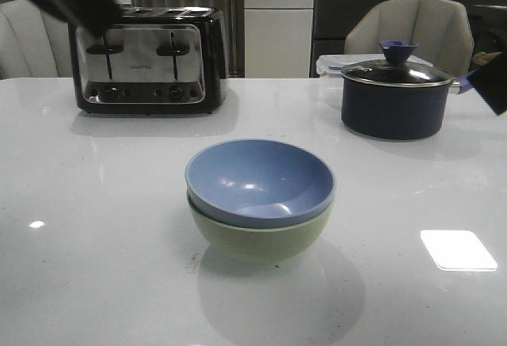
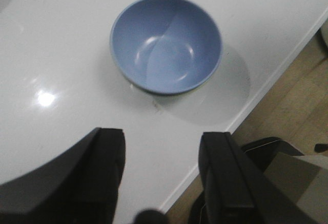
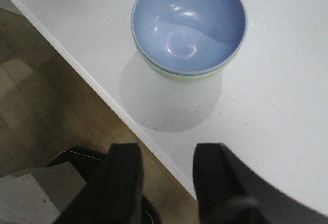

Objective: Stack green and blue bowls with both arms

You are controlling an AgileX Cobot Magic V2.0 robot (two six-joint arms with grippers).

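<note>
Two bowls nested: blue bowl [image 1: 259, 181] inside green bowl [image 1: 259, 239] | saucepan [image 1: 394, 96] at 2 o'clock | left gripper [image 2: 161, 175] spread, empty | right gripper [image 3: 166, 183] spread, empty

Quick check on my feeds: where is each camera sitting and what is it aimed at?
Front: faces forward over the table at the blue bowl nested in the green bowl; arm parts at the upper corners.
Left wrist: looks down past the open left end effector.
Right wrist: looks down past the open right end effector.
All share the stacked bowls.

One bowl [image 1: 260, 180] nests in another [image 1: 257, 239], toaster [image 1: 148, 59] behind left.
</note>
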